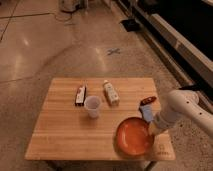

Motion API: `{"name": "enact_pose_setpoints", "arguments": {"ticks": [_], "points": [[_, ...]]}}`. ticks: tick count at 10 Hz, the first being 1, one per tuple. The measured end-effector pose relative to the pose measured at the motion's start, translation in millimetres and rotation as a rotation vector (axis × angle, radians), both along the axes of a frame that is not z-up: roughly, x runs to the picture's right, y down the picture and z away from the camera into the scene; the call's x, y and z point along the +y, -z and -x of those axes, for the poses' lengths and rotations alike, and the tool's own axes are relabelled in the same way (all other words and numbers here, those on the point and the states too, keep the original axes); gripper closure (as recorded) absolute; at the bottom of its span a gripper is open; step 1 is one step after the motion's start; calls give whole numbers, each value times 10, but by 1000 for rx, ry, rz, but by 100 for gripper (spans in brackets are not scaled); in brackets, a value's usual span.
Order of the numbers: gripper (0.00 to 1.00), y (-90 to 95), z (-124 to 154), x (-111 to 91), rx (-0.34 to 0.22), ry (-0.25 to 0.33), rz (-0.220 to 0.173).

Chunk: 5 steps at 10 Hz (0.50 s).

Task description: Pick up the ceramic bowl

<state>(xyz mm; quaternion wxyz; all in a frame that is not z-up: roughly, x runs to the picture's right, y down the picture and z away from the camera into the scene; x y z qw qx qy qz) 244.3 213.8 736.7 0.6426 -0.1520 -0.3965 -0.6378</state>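
Risk of slippage: ceramic bowl (134,137), at lower right of the wooden table (60,135), sits tilted near the table edge with the gripper (151,131) at its right rim, fingers shut, so a shallow rim grip may drop it.

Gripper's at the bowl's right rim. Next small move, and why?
Probably a short, slow lift straight up. The gripper sits at the right rim of the orange bowl, which seems tipped toward the camera near the table's front right corner. The cup stands apart to the left, so upward looks unobstructed. Whether the grasp is firm is unclear.
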Motion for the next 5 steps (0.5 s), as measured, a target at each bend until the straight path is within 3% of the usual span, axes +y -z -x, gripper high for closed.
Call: {"name": "enact_pose_setpoints", "arguments": {"ticks": [3,5], "points": [[100,224,27,-203,-79,0,-15],[100,377,48,-254,-144,-1,0]]}}
